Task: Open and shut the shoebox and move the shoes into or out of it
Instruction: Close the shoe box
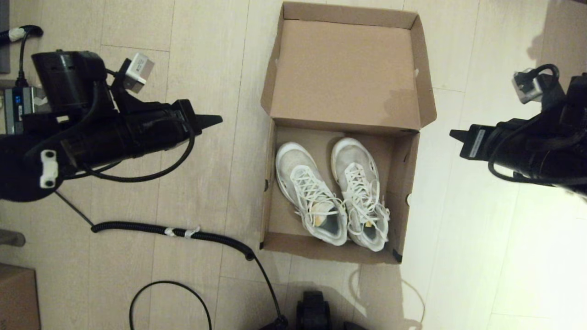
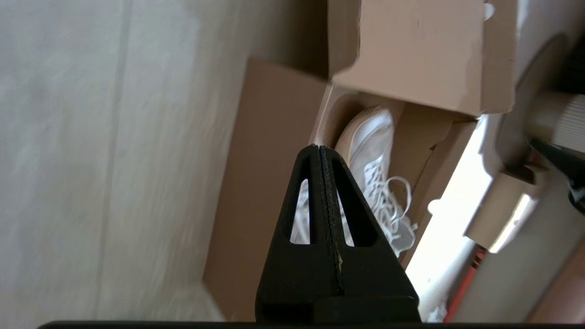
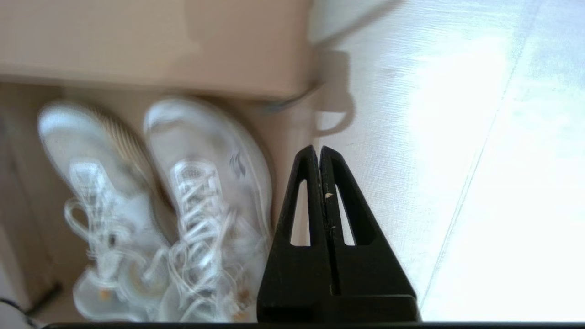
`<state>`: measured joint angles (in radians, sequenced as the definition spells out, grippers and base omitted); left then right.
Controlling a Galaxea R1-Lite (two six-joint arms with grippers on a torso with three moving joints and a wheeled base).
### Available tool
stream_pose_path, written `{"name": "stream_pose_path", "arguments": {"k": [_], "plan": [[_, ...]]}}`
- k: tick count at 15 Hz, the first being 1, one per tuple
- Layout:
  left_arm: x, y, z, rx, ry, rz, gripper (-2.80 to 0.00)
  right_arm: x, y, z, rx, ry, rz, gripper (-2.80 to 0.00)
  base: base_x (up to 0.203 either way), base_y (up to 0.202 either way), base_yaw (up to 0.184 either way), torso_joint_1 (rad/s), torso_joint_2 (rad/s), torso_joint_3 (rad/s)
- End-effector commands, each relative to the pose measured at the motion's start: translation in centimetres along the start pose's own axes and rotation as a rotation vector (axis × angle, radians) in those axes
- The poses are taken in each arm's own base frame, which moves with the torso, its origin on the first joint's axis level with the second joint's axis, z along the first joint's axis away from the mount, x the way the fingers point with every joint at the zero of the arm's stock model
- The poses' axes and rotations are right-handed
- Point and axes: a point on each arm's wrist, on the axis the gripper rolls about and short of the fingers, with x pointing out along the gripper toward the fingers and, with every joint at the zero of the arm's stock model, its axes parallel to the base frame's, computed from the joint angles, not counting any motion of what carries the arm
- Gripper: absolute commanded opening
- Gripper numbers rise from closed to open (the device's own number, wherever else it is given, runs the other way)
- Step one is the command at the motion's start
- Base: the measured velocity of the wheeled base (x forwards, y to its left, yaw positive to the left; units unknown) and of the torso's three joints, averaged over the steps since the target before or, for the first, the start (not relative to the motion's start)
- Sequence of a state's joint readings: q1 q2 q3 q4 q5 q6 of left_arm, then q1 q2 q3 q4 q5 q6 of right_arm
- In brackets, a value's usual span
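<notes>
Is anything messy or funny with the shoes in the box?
Nothing much. Both shoes sit upright, side by side, in the open shoebox, toes toward the lid. Only their laces look loose.

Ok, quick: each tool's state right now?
Left tool: closed, holding nothing, beside the shoebox.
Right tool: closed, holding nothing, on the shoebox's other side.

A: Head view: taken from above, facing down onto the floor [image 1: 206, 183], with the open shoebox [image 1: 275, 220] at centre.

B: Left wrist view: from behind the left gripper [image 2: 320, 148], facing across to the shoebox's outer side wall (much nearer than overhead).

A: Right wrist view: behind the right gripper [image 3: 319, 148], beside the opposite wall.

B: Shared by all three: the shoes [image 1: 335, 192].
</notes>
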<state>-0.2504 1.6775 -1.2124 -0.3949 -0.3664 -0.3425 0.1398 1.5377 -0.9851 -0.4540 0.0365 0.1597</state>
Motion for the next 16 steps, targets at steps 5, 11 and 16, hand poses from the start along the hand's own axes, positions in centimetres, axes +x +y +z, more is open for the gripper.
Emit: {"name": "stream_pose_path", "arguments": {"k": [5, 11, 16], "plan": [[10.0, 6.0, -0.3, 0.01, -0.011, -0.11, -2.8, 5.4, -8.8, 0.0, 0.29, 0.045, 0.08, -2.8, 0.0, 0.0, 0.0, 0.0, 0.0, 0.0], [14.7, 8.7, 0.6, -0.028, -0.083, -0.278, -2.8, 11.1, -11.1, -1.1, 0.383, 0.064, 0.364, -2.8, 0.0, 0.0, 0.0, 0.0, 0.0, 0.0], [16.1, 8.3, -0.7, 0.008, -0.117, -0.356, -2.8, 13.8, -11.7, -1.1, 0.495, 0.02, 0.438, -2.8, 0.0, 0.0, 0.0, 0.0, 0.0, 0.0]]}}
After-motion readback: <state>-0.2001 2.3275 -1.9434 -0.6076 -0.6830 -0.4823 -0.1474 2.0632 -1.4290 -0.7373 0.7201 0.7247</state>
